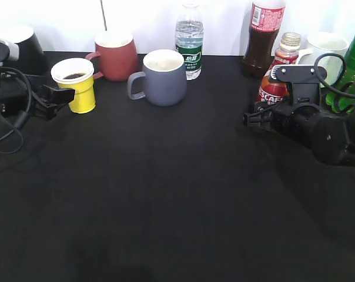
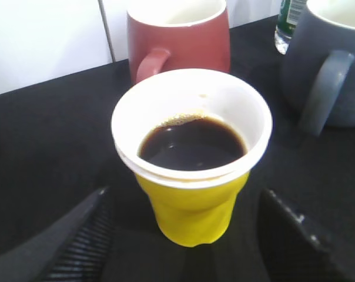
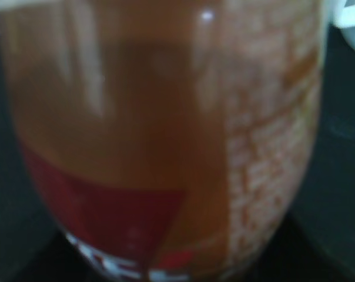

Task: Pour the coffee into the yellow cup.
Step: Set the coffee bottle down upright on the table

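Note:
The yellow cup (image 1: 79, 88) stands at the back left and holds dark liquid. In the left wrist view the yellow cup (image 2: 192, 205) sits between my left gripper's (image 2: 183, 194) two fingers, which are open, with gaps on both sides. In the exterior view the left gripper (image 1: 59, 97) is just left of the cup. The coffee bottle (image 1: 278, 76) stands uncapped at the back right. My right gripper (image 1: 257, 117) is right in front of its base. The bottle (image 3: 166, 147) fills the right wrist view, blurred, and the fingers show there only as dark blurs at the bottom.
A red mug (image 1: 116, 56) and a grey mug (image 1: 164, 77) stand right of the cup, with a water bottle (image 1: 190, 41) behind. A cola bottle (image 1: 263, 38), a white mug (image 1: 325, 50) and a green bottle (image 1: 352, 61) crowd around the coffee bottle.

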